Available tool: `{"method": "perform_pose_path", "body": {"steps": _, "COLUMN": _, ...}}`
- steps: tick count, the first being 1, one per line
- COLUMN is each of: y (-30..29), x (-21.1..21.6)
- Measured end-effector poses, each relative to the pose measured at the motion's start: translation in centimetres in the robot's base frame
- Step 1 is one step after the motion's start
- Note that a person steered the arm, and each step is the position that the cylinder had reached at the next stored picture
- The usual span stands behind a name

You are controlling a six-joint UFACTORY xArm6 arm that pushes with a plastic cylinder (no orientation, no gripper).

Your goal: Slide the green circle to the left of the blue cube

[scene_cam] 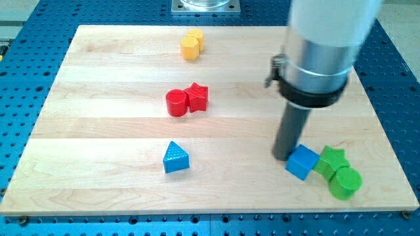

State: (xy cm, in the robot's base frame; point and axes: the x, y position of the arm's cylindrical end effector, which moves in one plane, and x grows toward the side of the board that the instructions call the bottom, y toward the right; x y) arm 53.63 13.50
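The green circle lies near the board's bottom right corner, touching a green star just above and left of it. The blue cube sits to the left of the star, touching it. My tip rests on the board right at the cube's upper left side, touching or nearly touching it. The green circle is on the far side of the cube from my tip, to the view's right and a little lower.
A blue triangle lies left of centre near the bottom. A red cylinder and red star touch at centre. Two yellow blocks sit at the top. The wooden board ends just right of the green blocks.
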Motion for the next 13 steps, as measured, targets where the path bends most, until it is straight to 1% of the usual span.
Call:
{"method": "perform_pose_path", "body": {"steps": 1, "y": 3.9, "x": 0.0}}
{"method": "perform_pose_path", "body": {"steps": 2, "y": 2.0, "x": -1.6}}
{"method": "perform_pose_path", "body": {"steps": 3, "y": 1.7, "x": -1.8}}
{"method": "perform_pose_path", "body": {"steps": 4, "y": 5.3, "x": -6.8}}
{"method": "perform_pose_path", "body": {"steps": 5, "y": 10.4, "x": -4.3}}
{"method": "perform_pose_path", "body": {"steps": 6, "y": 13.4, "x": 2.1}}
{"method": "perform_pose_path", "body": {"steps": 7, "y": 13.8, "x": 7.5}}
{"method": "perform_pose_path", "body": {"steps": 9, "y": 11.5, "x": 8.1}}
{"method": "perform_pose_path", "body": {"steps": 11, "y": 6.1, "x": 8.2}}
{"method": "perform_pose_path", "body": {"steps": 12, "y": 1.8, "x": 8.0}}
{"method": "perform_pose_path", "body": {"steps": 13, "y": -1.4, "x": 2.9}}
